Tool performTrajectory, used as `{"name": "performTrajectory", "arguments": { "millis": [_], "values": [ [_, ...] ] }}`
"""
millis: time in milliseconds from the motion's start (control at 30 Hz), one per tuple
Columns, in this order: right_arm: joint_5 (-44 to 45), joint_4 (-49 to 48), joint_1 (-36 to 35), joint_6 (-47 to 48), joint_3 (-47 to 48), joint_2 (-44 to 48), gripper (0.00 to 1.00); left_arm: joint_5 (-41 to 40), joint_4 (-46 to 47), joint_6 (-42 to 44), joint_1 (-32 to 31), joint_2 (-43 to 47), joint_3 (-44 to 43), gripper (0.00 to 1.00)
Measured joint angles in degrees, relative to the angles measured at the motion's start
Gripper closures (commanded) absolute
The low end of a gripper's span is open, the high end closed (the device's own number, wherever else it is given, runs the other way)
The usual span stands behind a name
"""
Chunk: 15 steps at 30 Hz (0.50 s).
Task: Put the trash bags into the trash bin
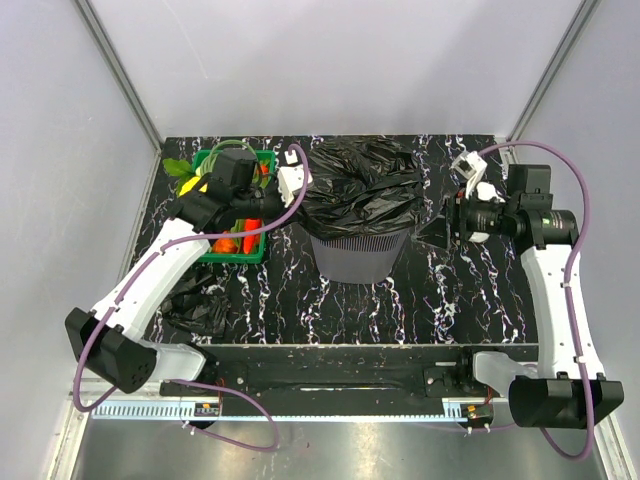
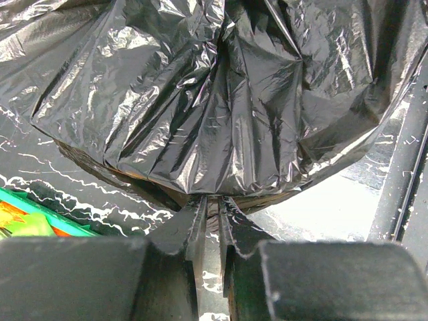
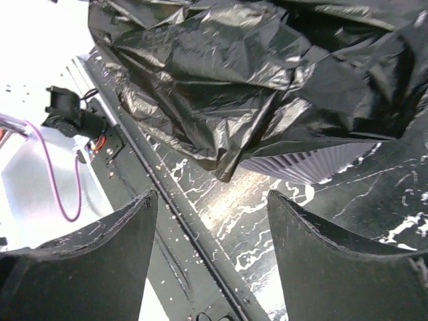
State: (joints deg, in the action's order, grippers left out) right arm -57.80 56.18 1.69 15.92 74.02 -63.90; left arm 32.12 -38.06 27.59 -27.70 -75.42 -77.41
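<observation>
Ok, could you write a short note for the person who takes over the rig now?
Left gripper: jaws shut on the edge of the first trash bag. Right gripper: jaws open, empty, beside the trash bin.
The first trash bag lies bunched over the bin's rim, not fully inside. The second trash bag lies on the table, left of the bin.
Done: nothing fully. Left: push the first in, fetch the second.

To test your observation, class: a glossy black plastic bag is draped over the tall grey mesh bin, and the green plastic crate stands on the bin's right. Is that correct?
Not quite. The green plastic crate stands on the left of the tall grey mesh bin, as the top external view shows. The glossy black plastic bag is indeed draped over it.
</observation>
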Motion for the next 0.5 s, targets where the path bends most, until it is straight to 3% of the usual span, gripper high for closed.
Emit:
{"name": "performTrajectory", "arguments": {
  "millis": [333,500],
  "values": [
    [2.89,-4.98,-0.07,-4.02,3.56,-2.40,0.34,0.00,0.00,0.02,-0.07,0.00,0.04,0.84],
    [2.89,-7.06,-0.07,-5.53,3.74,-4.42,0.44,-0.02,0.02,0.04,-0.07,0.13,0.20,0.84]
  ]
}}
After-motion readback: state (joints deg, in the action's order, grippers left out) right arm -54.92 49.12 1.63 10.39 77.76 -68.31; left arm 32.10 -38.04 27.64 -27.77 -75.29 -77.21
